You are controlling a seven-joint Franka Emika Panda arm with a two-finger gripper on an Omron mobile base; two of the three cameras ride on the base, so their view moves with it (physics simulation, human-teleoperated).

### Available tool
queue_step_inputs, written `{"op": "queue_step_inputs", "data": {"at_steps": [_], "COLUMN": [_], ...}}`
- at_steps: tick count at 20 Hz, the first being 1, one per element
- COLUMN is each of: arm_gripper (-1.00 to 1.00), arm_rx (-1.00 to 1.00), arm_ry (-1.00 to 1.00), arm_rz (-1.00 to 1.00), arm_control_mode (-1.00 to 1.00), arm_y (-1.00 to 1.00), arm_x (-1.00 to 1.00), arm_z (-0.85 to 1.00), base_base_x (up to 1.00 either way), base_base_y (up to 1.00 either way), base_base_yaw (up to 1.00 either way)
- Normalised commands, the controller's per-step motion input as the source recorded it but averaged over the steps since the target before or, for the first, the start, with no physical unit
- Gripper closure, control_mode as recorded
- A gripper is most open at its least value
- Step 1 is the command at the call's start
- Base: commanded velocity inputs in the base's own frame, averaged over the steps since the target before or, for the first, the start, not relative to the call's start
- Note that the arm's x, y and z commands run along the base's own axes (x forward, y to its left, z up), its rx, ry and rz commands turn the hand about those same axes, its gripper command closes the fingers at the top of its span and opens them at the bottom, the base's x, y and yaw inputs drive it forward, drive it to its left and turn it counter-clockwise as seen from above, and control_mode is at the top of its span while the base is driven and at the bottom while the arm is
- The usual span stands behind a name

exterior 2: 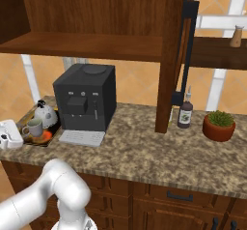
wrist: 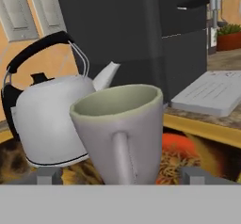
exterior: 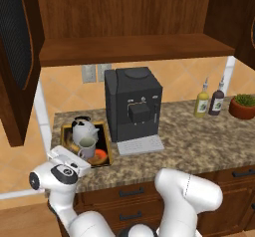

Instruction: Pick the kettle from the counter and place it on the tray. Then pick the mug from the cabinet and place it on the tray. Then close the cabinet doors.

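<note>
The grey mug (wrist: 120,131) is standing upright on the gold-rimmed tray (exterior: 107,146), just in front of the white-silver kettle (exterior: 82,130) and touching or nearly touching it; the tray is lying on the granite counter (exterior: 199,141) immediately left of the black coffee machine (exterior: 133,104). The gripper (wrist: 120,176) is sitting at the tray's near edge with its jaws spread wide, one fingertip (wrist: 47,175) on either side of the mug's base and clear of it, so it is gripping nothing. Both placements are judged done; the cabinet doors are the remaining work. The left door (exterior: 17,57) and the right door (exterior 2: 185,55) are both standing open beside the coffee machine's overhead shelf (exterior: 134,49). Each door is judged rigid, hinged and fairly heavy, moving along an arc rather than lifting; pushing flat on the outer panel near the free edge, or on the black bar handle (exterior 2: 183,50), is offering best leverage. The mug is judged light and easily toppled, so withdrawal needs care.
</note>
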Motion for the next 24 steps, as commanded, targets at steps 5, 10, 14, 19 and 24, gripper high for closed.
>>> {"op": "queue_step_inputs", "data": {"at_steps": [5, 10, 14, 19, 24], "arm_gripper": [-1.0, -1.0, -1.0, -1.0, -1.0], "arm_rx": [0.0, 0.0, -0.02, -0.03, 0.0], "arm_ry": [0.01, -0.12, -0.21, -0.19, -0.15], "arm_rz": [-0.08, -0.08, -0.06, -0.09, -0.08], "arm_control_mode": [-1.0, -1.0, -1.0, -1.0, -1.0], "arm_y": [0.0, 0.0, -0.09, -0.53, -0.72], "arm_x": [-0.46, -0.84, -0.77, -0.48, -0.23], "arm_z": [0.09, 0.42, 0.67, 0.76, 0.77], "base_base_x": [0.0, 0.0, 0.0, 0.0, 0.0], "base_base_y": [0.0, 0.0, 0.0, 0.0, 0.0], "base_base_yaw": [0.0, 0.0, 0.0, 0.0, 0.0]}}
